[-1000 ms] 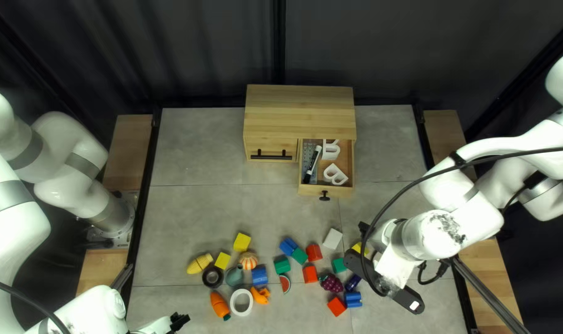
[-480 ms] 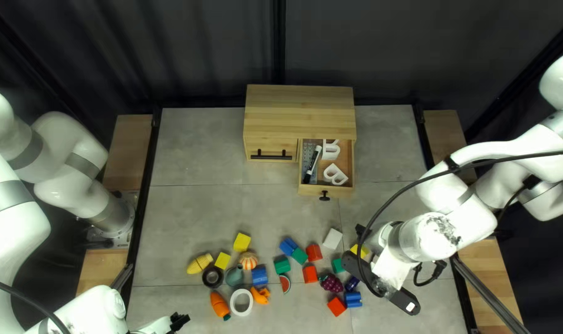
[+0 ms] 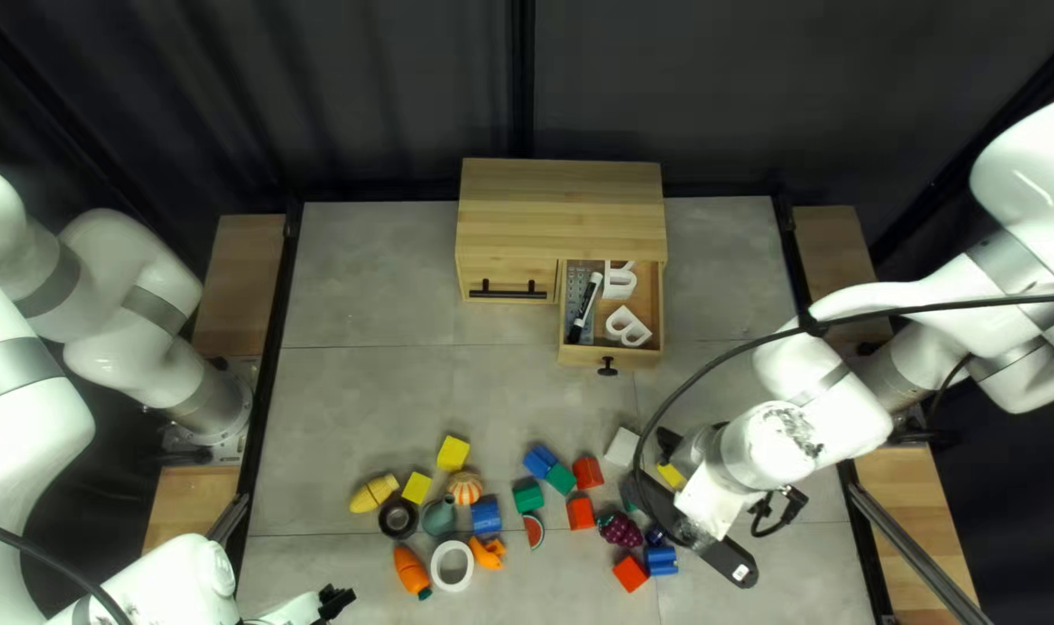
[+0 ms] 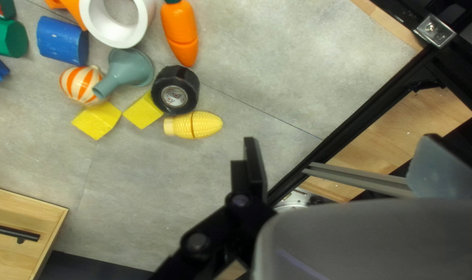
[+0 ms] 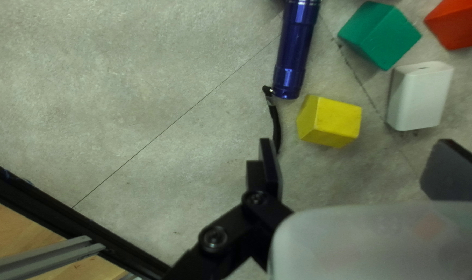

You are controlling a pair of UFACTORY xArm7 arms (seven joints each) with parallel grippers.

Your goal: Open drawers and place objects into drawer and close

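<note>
Drawer (image 3: 584,358), pulled out: top left view only. Black strap (image 5: 276,124): right wrist view only. Left hand (image 3: 335,601), right hand (image 3: 708,507) released.

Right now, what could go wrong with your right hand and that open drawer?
My open right hand hovers near the yellow block, but the flashlight and its strap lie close by; closing in could snag the strap. The open drawer holds a marker and white letters, so another thing might land on top and jam it when pushed shut.
</note>
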